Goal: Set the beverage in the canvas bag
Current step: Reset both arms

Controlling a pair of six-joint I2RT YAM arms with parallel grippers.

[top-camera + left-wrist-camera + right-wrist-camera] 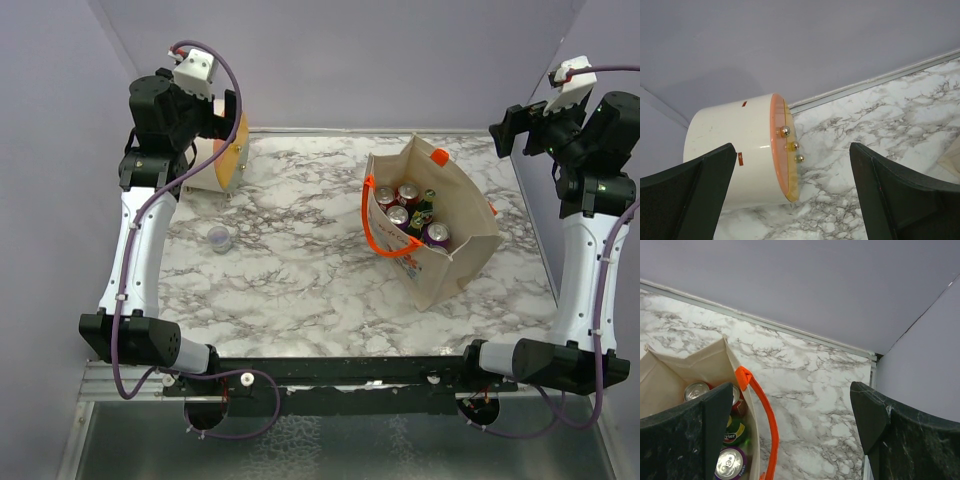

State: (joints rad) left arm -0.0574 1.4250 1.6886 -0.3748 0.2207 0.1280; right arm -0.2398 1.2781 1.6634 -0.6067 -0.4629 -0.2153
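The beige canvas bag (pixel 452 272) with orange handles (pixel 372 225) stands open at the right middle of the table, with several cans (pixel 409 192) inside. One small clear cup stands alone on the marble at the left. My left gripper (pixel 232 118) is open and empty, held high at the back left, far from that cup. My right gripper (pixel 506 130) is open and empty, held high at the back right, beyond the bag. In the right wrist view the gripper (pixel 790 440) shows the bag's rim (pixel 725 352), its handle (pixel 767 422) and a purple can (pixel 730 464).
A white drum (pixel 735 150) with an amber-orange lid (pixel 782 150) lies on its side at the back left, just below my left gripper (pixel 792 200); it also shows in the top view (pixel 225 150). Lilac walls close the back and both sides.
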